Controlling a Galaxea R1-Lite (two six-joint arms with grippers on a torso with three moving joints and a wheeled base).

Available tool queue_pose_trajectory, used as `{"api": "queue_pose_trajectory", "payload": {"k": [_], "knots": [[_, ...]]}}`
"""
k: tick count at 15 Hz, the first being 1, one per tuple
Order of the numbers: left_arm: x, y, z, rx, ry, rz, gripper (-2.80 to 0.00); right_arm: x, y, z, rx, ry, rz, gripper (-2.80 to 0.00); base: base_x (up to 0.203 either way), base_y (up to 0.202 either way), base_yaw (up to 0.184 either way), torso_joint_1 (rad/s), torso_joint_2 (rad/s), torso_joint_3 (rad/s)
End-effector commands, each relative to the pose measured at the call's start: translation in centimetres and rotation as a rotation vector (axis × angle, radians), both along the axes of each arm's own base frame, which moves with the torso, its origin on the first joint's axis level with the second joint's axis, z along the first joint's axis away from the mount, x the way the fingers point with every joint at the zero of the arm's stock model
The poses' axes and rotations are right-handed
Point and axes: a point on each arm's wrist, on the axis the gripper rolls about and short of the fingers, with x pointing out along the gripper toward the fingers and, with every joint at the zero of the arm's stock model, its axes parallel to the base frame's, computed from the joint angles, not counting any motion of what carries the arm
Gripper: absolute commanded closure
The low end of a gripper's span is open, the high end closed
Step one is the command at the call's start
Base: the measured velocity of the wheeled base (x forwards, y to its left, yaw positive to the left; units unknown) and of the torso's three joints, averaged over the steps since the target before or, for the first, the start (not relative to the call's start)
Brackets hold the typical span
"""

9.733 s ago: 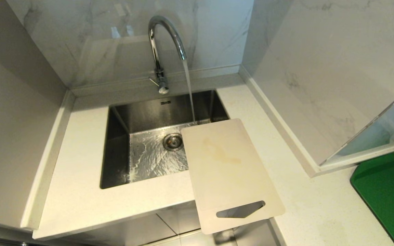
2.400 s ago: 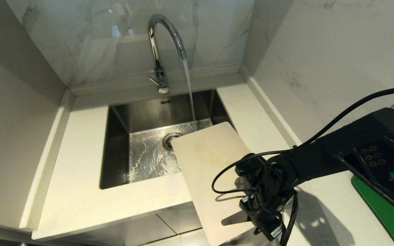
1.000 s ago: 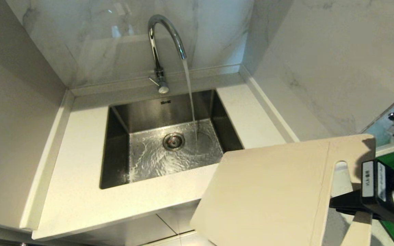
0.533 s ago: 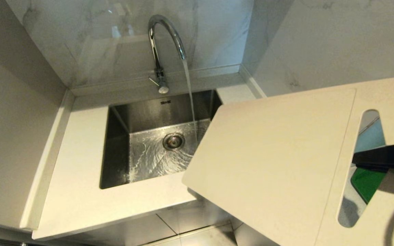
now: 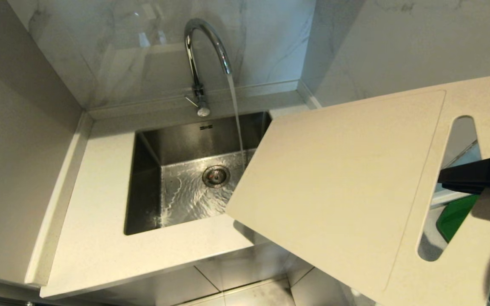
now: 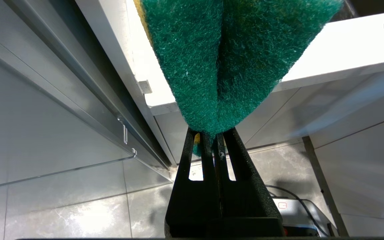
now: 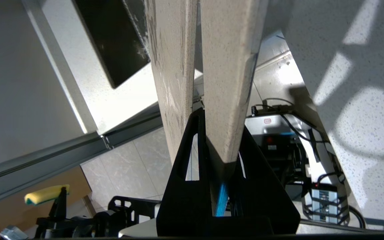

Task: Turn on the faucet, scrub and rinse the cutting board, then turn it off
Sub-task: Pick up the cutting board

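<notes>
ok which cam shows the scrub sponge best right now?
Left wrist view: the green sponge fills the top middle of the frame, pinched in the left gripper below the counter edge. The right wrist view shows it only as a small yellow-green sliver low in the distance. The head view doesn't show it.

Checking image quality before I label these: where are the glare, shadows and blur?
Head view: soft reflections on the glossy marble wall; the lifted cream-white cutting board shades the counter edge. Left wrist view: white countertop blown out. Right wrist view: barred shadows on the speckled surface.
</notes>
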Motion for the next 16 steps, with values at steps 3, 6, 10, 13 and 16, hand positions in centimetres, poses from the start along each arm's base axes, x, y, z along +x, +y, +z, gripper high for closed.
{"api": "queue_pose_trajectory", "payload": {"k": [3, 6, 10, 13, 16], "knots": [[0.01, 0.0, 0.0, 0.0, 0.002, 0.001, 0.0, 0.32, 0.14, -1.24, -0.015, 0.051, -0.004, 0.0, 0.0, 0.0, 0.0, 0.0, 0.0, 0.0], [0.01, 0.0, 0.0, 0.0, 0.002, 0.001, 0.0, 0.14, 0.07, -1.05, -0.026, 0.033, 0.005, 0.0, 0.0, 0.0, 0.0, 0.0, 0.0, 0.0], [0.01, 0.0, 0.0, 0.0, 0.002, 0.001, 0.0, 0.09, 0.03, -1.15, -0.061, 0.021, 0.024, 0.0, 0.0, 0.0, 0.0, 0.0, 0.0, 0.0], [0.01, 0.0, 0.0, 0.0, 0.002, 0.001, 0.0, 0.08, 0.02, -1.4, -0.066, 0.03, 0.023, 0.0, 0.0, 0.0, 0.0, 0.0, 0.0, 0.0], [0.01, 0.0, 0.0, 0.002, 0.002, 0.002, 0.0, -0.34, -0.19, -1.38, -0.069, 0.02, 0.017, 0.0, 0.0, 0.0, 0.0, 0.0, 0.0, 0.0]]}}
